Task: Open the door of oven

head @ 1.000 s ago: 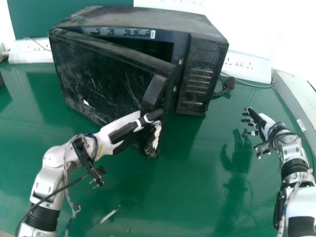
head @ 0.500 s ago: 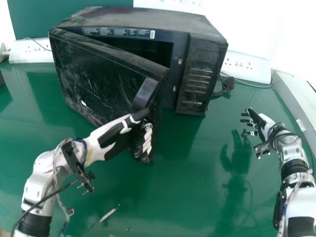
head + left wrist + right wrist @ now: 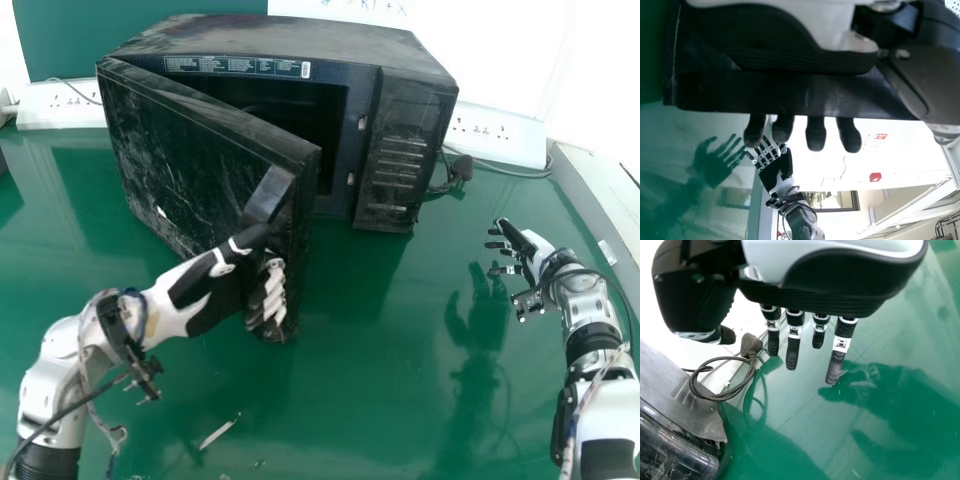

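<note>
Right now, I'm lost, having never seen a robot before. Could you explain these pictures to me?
This is a human-shaped robot with two metal arms, each ending in a hand. One picture looks forward and down from its head; the other two come from cameras at its wrists.

On the green table sits a black oven, its door partly open. The left hand has its fingers curled round the door's free edge. The right hand is open and holds nothing. Beside the oven lies a plug with its cord, near a white socket strip. A thin pale scrap lies nearer the robot.
</note>
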Controlling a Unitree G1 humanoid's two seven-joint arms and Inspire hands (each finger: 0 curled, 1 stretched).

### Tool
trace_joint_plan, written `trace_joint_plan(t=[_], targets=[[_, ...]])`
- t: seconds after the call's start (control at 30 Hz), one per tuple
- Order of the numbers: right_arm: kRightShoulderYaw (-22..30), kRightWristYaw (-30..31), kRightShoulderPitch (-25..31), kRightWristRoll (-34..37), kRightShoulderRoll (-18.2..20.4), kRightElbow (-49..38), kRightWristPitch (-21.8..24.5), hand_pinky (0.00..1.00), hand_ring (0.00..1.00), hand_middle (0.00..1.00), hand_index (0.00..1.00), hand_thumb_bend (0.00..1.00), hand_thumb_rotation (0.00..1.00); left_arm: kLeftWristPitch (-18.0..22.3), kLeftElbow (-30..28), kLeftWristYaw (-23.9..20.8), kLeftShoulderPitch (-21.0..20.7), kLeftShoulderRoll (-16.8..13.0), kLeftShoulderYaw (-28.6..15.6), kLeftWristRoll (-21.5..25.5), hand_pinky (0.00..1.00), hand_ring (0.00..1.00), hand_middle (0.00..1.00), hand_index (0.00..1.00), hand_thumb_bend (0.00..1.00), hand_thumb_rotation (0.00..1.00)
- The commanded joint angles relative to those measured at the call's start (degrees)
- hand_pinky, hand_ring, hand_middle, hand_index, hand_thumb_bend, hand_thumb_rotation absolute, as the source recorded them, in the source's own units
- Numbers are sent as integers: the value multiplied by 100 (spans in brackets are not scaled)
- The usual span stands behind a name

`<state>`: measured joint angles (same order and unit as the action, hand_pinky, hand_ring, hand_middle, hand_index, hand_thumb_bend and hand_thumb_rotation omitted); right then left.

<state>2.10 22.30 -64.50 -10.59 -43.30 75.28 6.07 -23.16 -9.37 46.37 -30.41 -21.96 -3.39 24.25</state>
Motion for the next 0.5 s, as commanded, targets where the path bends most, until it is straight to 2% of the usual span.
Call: trace_joint_plan(t=[0.0, 0.07, 0.17, 0.33, 0.4, 0.47], targets=[[-9, 102, 350, -57, 28, 237, 245, 73, 78, 84, 94, 50, 54, 22, -361, -300, -108, -5, -576, 514, 0, 3, 8, 14, 66, 21], [2, 74, 346, -54, 32, 235, 264, 72, 78, 85, 94, 50, 54, -16, -457, -290, -32, 14, -631, 609, 0, 3, 8, 14, 63, 19], [-35, 92, 340, -88, 25, 233, 245, 66, 76, 85, 93, 50, 55, -43, -642, -298, 110, 15, -684, 670, 0, 3, 9, 15, 62, 18], [-14, 42, 343, -61, 33, 234, 257, 67, 77, 84, 92, 50, 53, -124, -942, -339, 290, -11, -787, 740, 0, 3, 8, 17, 64, 22], [42, 7, 339, -9, 46, 235, 293, 70, 79, 84, 93, 50, 50, -113, -966, -268, 296, -15, -851, 854, 0, 3, 9, 16, 60, 23], [9, 16, 346, -48, 40, 234, 260, 69, 78, 84, 93, 48, 52, -238, -973, -189, 282, -70, -925, 1049, 0, 3, 9, 17, 57, 23]])
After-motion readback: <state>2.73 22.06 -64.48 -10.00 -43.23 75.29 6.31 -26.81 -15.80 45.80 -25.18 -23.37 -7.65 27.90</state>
